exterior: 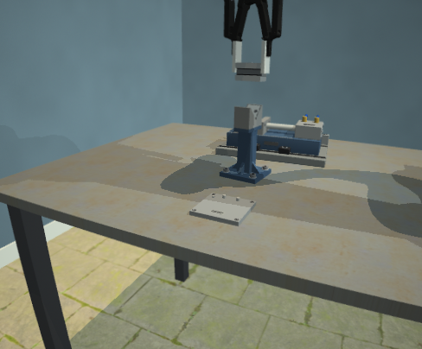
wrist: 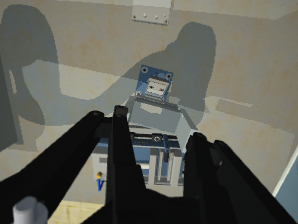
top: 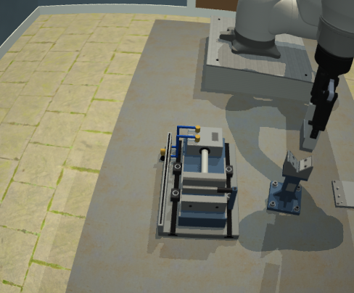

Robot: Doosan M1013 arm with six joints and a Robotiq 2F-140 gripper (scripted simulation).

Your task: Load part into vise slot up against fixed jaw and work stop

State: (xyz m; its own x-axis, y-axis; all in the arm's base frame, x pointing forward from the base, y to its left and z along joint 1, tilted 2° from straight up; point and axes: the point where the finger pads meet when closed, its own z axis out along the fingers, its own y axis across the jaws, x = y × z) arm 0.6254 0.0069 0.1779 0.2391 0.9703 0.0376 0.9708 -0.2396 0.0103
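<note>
Hanging high over the tan counter [exterior: 108,181], the black two-finger gripper [exterior: 251,65] points straight down, its fingers [exterior: 237,53] clenched on the pale grey rectangular block [exterior: 250,72], held level in the air. Directly below stands the grey V-block on its blue pedestal [exterior: 246,142]. At six o'clock from it in the exterior view lies the flat grey infeed plate [exterior: 222,209]; the blue-and-grey vise [top: 203,181] sits behind.

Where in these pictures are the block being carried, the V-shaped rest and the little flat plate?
block [exterior: 250,72], exterior view: its near face, between the pincer's fingers.
V-block [top: 298,164], top view: its grey notched head.
infeed plate [exterior: 222,210], exterior view: its top face.
</note>
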